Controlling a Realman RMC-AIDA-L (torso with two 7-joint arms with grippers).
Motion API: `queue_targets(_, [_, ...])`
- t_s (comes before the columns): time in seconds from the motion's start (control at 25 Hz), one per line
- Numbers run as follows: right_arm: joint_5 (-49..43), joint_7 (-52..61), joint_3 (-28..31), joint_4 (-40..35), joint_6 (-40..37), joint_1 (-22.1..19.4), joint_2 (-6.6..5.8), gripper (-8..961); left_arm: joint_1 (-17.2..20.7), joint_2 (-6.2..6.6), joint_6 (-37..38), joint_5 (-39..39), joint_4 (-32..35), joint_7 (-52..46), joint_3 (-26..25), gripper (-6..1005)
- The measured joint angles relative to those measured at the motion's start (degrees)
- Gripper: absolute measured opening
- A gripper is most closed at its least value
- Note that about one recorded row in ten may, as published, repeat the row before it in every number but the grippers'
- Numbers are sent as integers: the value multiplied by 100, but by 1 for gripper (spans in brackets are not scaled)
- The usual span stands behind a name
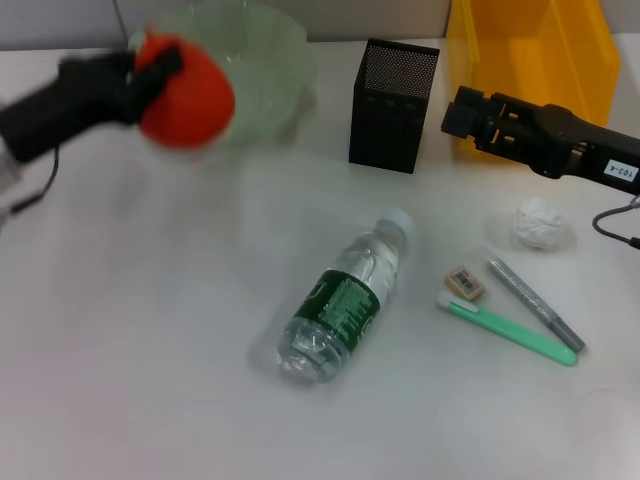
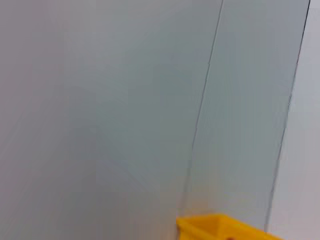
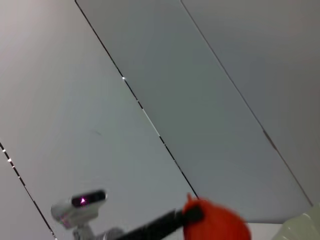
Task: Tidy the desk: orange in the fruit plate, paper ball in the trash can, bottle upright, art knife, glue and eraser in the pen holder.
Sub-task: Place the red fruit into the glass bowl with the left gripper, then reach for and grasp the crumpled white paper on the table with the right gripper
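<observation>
My left gripper (image 1: 168, 70) is shut on the red-orange orange (image 1: 192, 100) and holds it in the air at the near-left edge of the pale-green fruit plate (image 1: 262, 62). The right wrist view also shows the orange (image 3: 216, 225). The bottle (image 1: 345, 300) lies on its side in the middle of the desk. The white paper ball (image 1: 540, 222) lies at the right. The tan eraser (image 1: 465, 283), a green art knife (image 1: 508, 330) and a grey glue stick (image 1: 535, 303) lie together near it. My right gripper (image 1: 458, 110) hovers between the black pen holder (image 1: 393, 105) and the yellow trash can (image 1: 530, 55).
The trash can's corner shows in the left wrist view (image 2: 220, 227). Grey wall panels stand behind the desk. A black cable (image 1: 612, 225) hangs from the right arm near the paper ball.
</observation>
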Motion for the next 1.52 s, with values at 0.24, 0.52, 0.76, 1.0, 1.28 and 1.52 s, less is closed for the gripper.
queue_targets(0.24, [6, -138, 0, 170, 7, 26, 18, 675, -873, -25, -1243, -153, -453, 729, -26, 160])
queue_targets(0.52, [10, -127, -25, 141, -70, -41, 10, 675, -1490, -64, -2703, -180, -1102, 1757, 369, 155])
queue_targets(0.76, [-180, 927, -486, -1255, -422, -114, 28, 674, -1489, -67, -3095, -215, -1111, 1782, 455, 148])
queue_targets(1.0, [-495, 2405, -1004, -3389, -613, -350, 73, 672, -1448, -67, -3127, -511, -1275, 1946, 456, 327])
queue_targets(1.28, [-2226, 4313, -1041, -5102, -297, -333, 83, 662, -1445, -67, -3100, -1208, -1542, 2493, 462, 658])
queue_targets(1.52, [-3542, 5148, -1218, -4970, 429, -239, 78, 653, -1480, -66, -3074, -1224, -1557, 2499, 469, 781])
